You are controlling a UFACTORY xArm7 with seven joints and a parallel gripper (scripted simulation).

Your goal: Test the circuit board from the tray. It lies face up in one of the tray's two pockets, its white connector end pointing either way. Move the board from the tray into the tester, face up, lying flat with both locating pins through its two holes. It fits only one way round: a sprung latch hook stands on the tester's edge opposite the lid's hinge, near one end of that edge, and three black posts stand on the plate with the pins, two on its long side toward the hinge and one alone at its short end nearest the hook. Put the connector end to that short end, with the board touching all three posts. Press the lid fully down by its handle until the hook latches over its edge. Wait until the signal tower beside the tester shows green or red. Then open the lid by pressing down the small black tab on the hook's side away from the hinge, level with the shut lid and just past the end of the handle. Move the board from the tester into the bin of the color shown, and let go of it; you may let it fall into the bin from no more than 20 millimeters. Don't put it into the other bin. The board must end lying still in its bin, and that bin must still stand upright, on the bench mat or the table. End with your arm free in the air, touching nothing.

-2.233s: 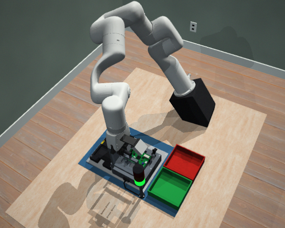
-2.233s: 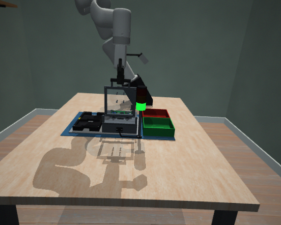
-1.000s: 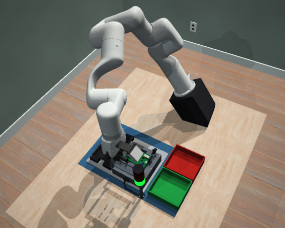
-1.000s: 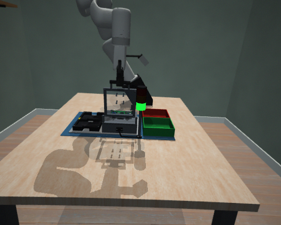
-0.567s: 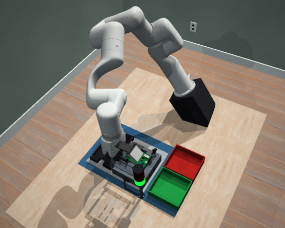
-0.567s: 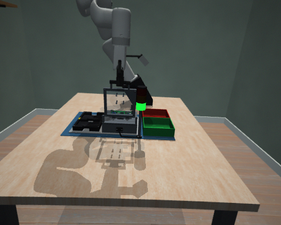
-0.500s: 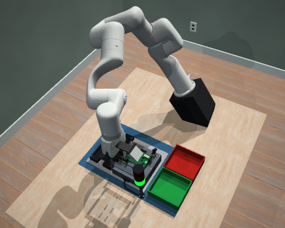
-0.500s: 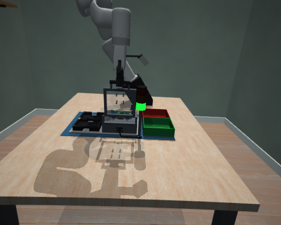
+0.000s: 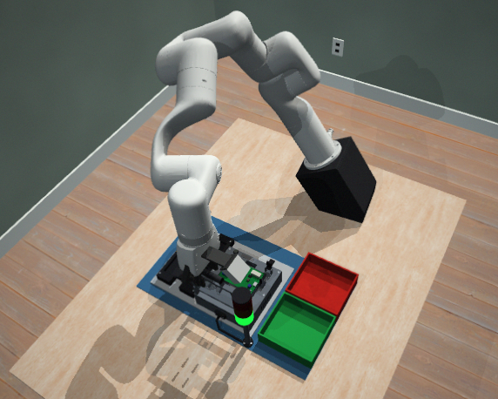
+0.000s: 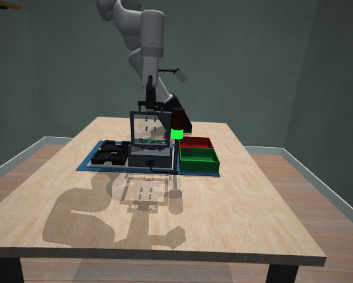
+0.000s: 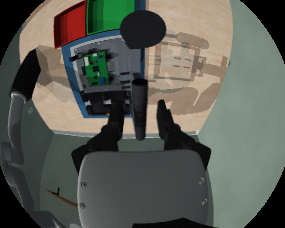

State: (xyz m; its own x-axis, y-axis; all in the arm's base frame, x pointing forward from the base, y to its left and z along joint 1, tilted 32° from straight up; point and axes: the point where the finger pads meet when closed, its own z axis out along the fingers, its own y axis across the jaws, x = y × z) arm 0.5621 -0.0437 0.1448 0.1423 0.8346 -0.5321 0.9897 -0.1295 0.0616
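The green circuit board (image 9: 243, 281) lies flat on the tester plate, also seen in the front view (image 10: 152, 141) and in the wrist view (image 11: 94, 69). The tester's clear lid (image 10: 149, 128) stands upright and open. My gripper (image 10: 150, 100) is at the top of the raised lid. Its fingers are open, one on each side of the black lid handle (image 11: 140, 102). The signal tower (image 9: 243, 311) beside the tester glows green (image 10: 177, 133). The green bin (image 9: 297, 327) and the red bin (image 9: 322, 282) are both empty.
The black tray (image 10: 110, 153) lies left of the tester on the blue mat, its pockets empty. The two bins stand side by side right of the tester. The arm's black base block (image 9: 337, 179) stands at the far side of the table.
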